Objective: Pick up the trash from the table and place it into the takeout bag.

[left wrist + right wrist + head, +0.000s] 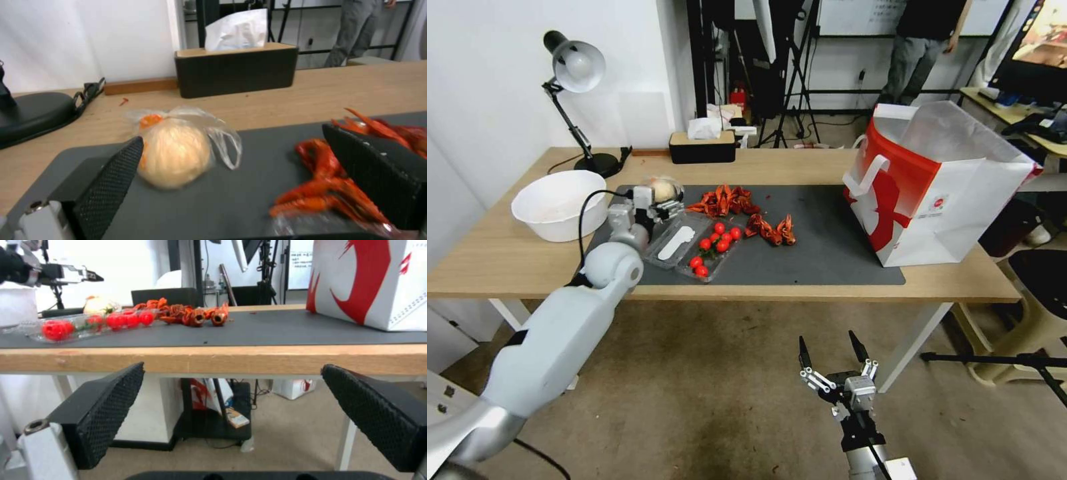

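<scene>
Progress: you are near the start by my reading; nothing is held and several pieces of trash lie on the mat
Left pincer: its jaws stand apart, low over the far left part of the dark grey rectangular mat on the long light-wood table
Nearest trash: the pale round item in clear knotted wrap sits on the mat just beyond that pincer, close against one fingertip and not gripped
Other trash: red crayfish shells lie just beside the left pincer toward the bag; the clear plastic tray of red cherry tomatoes lies on its near side
Takeout bag: the boxy white paper bag with a broad red graphic stands open-topped, well apart from the left pincer at the other end of the mat
Right pincer: jaws apart, parked below the table's front edge
Bystanders: white round bowl, black desk lamp and black tissue box ring the left pincer
In your way: you would likely carry over the shells and tray, and the bag's tall rim needs clearing
</scene>
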Controlling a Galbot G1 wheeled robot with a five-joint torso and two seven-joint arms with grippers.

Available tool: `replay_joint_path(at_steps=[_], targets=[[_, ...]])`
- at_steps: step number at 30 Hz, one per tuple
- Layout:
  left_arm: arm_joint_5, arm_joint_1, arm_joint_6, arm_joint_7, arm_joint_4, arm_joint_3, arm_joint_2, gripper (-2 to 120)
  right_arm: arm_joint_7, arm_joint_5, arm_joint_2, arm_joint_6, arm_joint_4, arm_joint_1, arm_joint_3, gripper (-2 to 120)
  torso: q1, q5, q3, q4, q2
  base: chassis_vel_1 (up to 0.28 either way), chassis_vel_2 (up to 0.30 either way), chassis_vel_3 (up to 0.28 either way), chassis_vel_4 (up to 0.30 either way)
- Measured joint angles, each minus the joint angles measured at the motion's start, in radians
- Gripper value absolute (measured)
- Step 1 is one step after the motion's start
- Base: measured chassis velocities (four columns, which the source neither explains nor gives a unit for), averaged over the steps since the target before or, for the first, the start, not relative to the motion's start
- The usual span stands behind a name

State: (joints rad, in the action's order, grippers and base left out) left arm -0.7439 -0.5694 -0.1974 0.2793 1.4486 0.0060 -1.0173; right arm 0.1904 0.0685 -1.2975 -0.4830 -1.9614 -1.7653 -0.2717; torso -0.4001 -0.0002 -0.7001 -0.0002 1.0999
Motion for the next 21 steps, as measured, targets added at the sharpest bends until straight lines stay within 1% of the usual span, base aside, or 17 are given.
replay_joint_path(at_steps=[1,3,4,6,8,9,14,15,17,18,21], targets=[[0.0,0.0,0.0,0.0,0.0,0.0,0.0,100,0.0,0.0,0.0,0.0,0.0,0.0,0.0,100,0.0,0.0,0.0,0.0,0.0,0.0,0.0,0.0,0.0],[-0.002,0.033,0.007,0.008,-0.046,0.012,-0.013,100,0.009,0.0,-0.001,-0.004,-0.004,-0.001,-0.001,100,0.0,0.0005,0.0,0.0001,0.0,0.0,0.0,0.0,0.0],[-0.006,0.054,0.009,0.014,-0.076,0.019,-0.021,100,0.015,0.0,-0.001,-0.006,-0.005,-0.001,-0.003,100,0.0,0.0001,0.0,0.0002,0.0,0.0,0.0,0.0,0.0],[-0.008,0.061,0.01,0.016,-0.086,0.021,-0.024,100,0.017,-0.001,-0.001,-0.008,-0.005,-0.001,-0.004,100,0.0,0.0001,0.0,0.0002,0.0,0.0,0.0,0.0,0.0],[-0.019,0.092,0.011,0.021,-0.135,0.037,-0.039,100,0.03,-0.001,-0.002,-0.014,-0.005,-0.002,-0.008,100,0.0,0.0004,0.0,0.0002,0.0,0.0,0.0,0.0,0.0],[-0.019,0.092,0.011,0.021,-0.135,0.037,-0.039,100,0.03,-0.001,-0.002,-0.014,-0.005,-0.002,-0.008,100,0.0,0.0004,0.0,0.0002,0.0,0.0,0.0,0.0,0.0],[-0.035,0.128,0.014,0.025,-0.204,0.064,-0.064,100,0.062,-0.001,-0.003,-0.024,-0.006,-0.003,-0.017,100,0.0,0.0002,0.0,0.0002,0.0,0.0,0.0,0.0,0.0],[-0.035,0.128,0.014,0.025,-0.204,0.064,-0.064,100,0.062,-0.001,-0.003,-0.024,-0.006,-0.003,-0.017,100,0.0,0.0002,0.0,0.0002,0.0,0.0,0.0,0.0,0.0],[-0.04,0.153,0.019,0.026,-0.252,0.078,-0.081,100,0.065,-0.001,-0.002,-0.028,-0.006,-0.007,-0.02,100,0.0,0.0002,0.0,0.0001,0.0,0.0,0.0,0.0,0.0],[-0.04,0.153,0.019,0.026,-0.252,0.078,-0.081,100,0.065,-0.001,-0.002,-0.028,-0.006,-0.007,-0.02,100,0.0,0.0002,0.0,0.0001,0.0,0.0,0.0,0.0,0.0],[-0.038,0.181,0.027,0.029,-0.298,0.093,-0.097,100,0.066,0.0,-0.002,-0.03,-0.006,-0.011,-0.023,100,0.0,0.0003,0.0,0.0001,0.0,0.0,0.0,0.0,0.0]])
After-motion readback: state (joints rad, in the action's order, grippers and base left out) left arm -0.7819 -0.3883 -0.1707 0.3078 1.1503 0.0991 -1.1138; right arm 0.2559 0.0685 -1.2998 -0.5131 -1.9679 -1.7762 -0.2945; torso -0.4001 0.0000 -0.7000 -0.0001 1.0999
